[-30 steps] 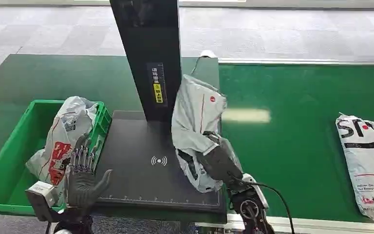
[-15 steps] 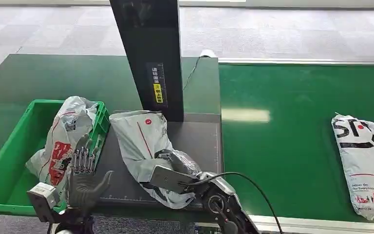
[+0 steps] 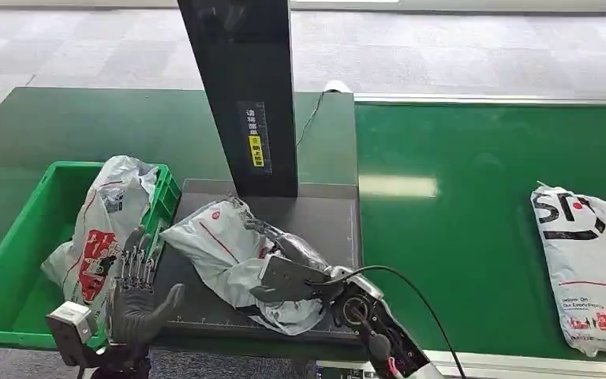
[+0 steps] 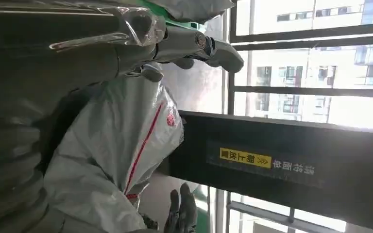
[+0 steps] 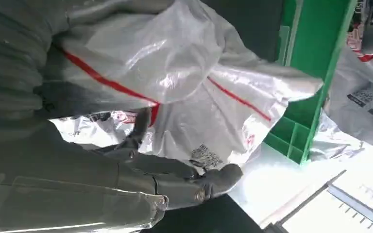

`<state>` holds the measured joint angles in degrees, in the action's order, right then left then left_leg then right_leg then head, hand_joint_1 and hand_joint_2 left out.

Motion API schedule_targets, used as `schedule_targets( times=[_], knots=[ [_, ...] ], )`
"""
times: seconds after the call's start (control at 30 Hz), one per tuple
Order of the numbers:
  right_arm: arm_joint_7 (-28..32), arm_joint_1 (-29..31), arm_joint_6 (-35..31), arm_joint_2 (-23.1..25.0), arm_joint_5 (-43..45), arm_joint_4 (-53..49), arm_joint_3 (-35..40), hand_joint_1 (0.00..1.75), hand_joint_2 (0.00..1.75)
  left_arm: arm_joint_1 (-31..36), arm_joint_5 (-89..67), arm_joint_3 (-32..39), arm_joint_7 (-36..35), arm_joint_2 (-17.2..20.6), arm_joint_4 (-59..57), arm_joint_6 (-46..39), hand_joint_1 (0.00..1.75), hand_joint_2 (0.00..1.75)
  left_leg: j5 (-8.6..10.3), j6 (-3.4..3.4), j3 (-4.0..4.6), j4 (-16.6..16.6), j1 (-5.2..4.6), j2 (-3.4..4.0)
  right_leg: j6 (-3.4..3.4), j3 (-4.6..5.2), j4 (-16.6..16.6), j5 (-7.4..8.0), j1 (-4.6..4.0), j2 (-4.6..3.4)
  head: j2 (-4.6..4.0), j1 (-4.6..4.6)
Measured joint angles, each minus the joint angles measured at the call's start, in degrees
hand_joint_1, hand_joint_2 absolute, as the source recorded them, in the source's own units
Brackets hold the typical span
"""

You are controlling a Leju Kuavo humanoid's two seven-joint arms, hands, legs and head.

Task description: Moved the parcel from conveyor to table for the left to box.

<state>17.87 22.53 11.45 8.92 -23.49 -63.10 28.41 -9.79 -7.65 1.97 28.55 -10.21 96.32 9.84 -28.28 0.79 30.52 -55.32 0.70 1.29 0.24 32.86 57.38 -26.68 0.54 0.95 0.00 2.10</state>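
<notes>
The grey-white parcel (image 3: 217,245) with a red stripe lies crumpled on the dark scanner platform (image 3: 323,215), just in front of the black post. My right hand (image 3: 280,251) holds it, with fingers stretched across its top toward the post. In the right wrist view the parcel (image 5: 175,73) drapes over that hand, and the thumb (image 5: 218,180) sits by its lower edge. My left hand (image 3: 138,294) is raised with fingers apart at the front corner of the green bin, holding nothing. The left wrist view shows the parcel (image 4: 116,145) beyond the left fingers (image 4: 194,46).
A green bin (image 3: 55,172) left of the platform holds another bagged parcel (image 3: 102,229). The tall black scanner post (image 3: 245,95) rises behind the platform. A third parcel (image 3: 592,268) lies on the green conveyor (image 3: 458,229) at the right.
My right hand swung the parcel from upright beside the post down and left onto the platform, where it now lies flatter. The conveyor parcel drifted slightly left. My left hand barely moved.
</notes>
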Motion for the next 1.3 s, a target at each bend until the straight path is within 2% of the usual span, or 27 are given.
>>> schedule_targets(
  times=[0.17, 0.3, 0.43, 0.9, 0.93, 1.1, 1.2, 1.3],
  knots=[
    [4.89, -1.90, 1.33, -0.44, 6.04, -2.27, -1.85, 0.00, 1.75, 0.03, 0.37, 0.04, 0.44, 0.24, 0.00, 1.13, 0.00, 1.75, 0.00, 0.00, -0.02, 0.00, 0.00, 0.01, 0.00, 0.00, 0.00, 0.00, 0.00, 0.00, 0.00, 0.00],
    [9.60, -3.69, 6.64, -0.52, 14.37, -5.33, -3.78, 0.00, 1.75, 0.89, 1.23, 0.07, 0.31, 0.37, -0.31, 2.58, 0.00, 1.75, 0.01, 0.00, -0.03, 0.00, 0.00, -0.01, 0.00, -0.01, 0.00, 0.00, 0.00, 0.00, 0.00, 0.00],
    [12.77, -5.64, 6.14, -0.70, 18.14, -8.24, -6.17, 0.00, 1.75, 1.34, 0.62, -0.28, 0.09, 0.70, -1.07, 3.23, 0.00, 1.75, 0.00, 0.00, -0.02, 0.00, 0.00, 0.01, 0.00, -0.01, 0.00, 0.00, 0.00, 0.00, 0.00, 0.02],
    [13.56, -8.20, 4.74, -0.72, 19.19, -13.14, -9.79, 0.00, 1.75, 1.79, -1.18, -1.75, -0.15, 1.62, -2.21, 3.17, 0.00, 1.75, 0.00, 0.00, -0.03, 0.00, 0.00, 0.02, 0.00, -0.01, 0.00, 0.00, 0.00, 0.00, 0.00, 0.00],
    [13.62, -8.25, 3.97, -0.72, 18.94, -13.20, -9.92, 0.00, 1.75, 1.81, -2.06, -1.88, -0.42, 1.71, -2.30, 2.91, 0.00, 1.75, 0.00, 0.00, -0.03, 0.00, 0.00, 0.02, 0.00, -0.01, 0.00, 0.00, 0.00, -0.01, 0.00, 0.00],
    [13.27, -9.65, -10.55, -0.57, 14.42, -15.69, -12.58, 0.00, 1.75, 2.53, -11.87, -3.25, -1.44, 2.58, -3.36, -0.74, 0.00, 1.75, 0.00, 0.00, -0.02, -0.01, -0.02, 0.00, 0.00, 0.00, -0.01, 0.00, 0.02, 0.00, 0.00, 0.00],
    [13.41, -10.92, -12.95, -0.26, 14.86, -17.90, -14.69, 0.00, 1.75, 5.36, -21.98, -5.17, -2.47, 3.56, -5.06, -3.65, 0.00, 1.75, 0.00, 0.00, -0.03, -0.02, -0.02, -0.03, 0.00, -0.01, -0.01, 0.01, 0.03, 0.01, 0.00, 0.00],
    [13.78, -12.09, -14.19, 0.28, 15.71, -20.42, -16.11, 0.00, 1.75, 9.66, -32.47, -8.16, -6.69, 5.29, -8.05, -4.92, 0.00, 1.75, 0.01, 0.00, -0.05, -0.02, -0.02, -0.02, 0.00, -0.01, -0.01, 0.02, 0.02, 0.01, 0.00, 0.02]
  ],
)
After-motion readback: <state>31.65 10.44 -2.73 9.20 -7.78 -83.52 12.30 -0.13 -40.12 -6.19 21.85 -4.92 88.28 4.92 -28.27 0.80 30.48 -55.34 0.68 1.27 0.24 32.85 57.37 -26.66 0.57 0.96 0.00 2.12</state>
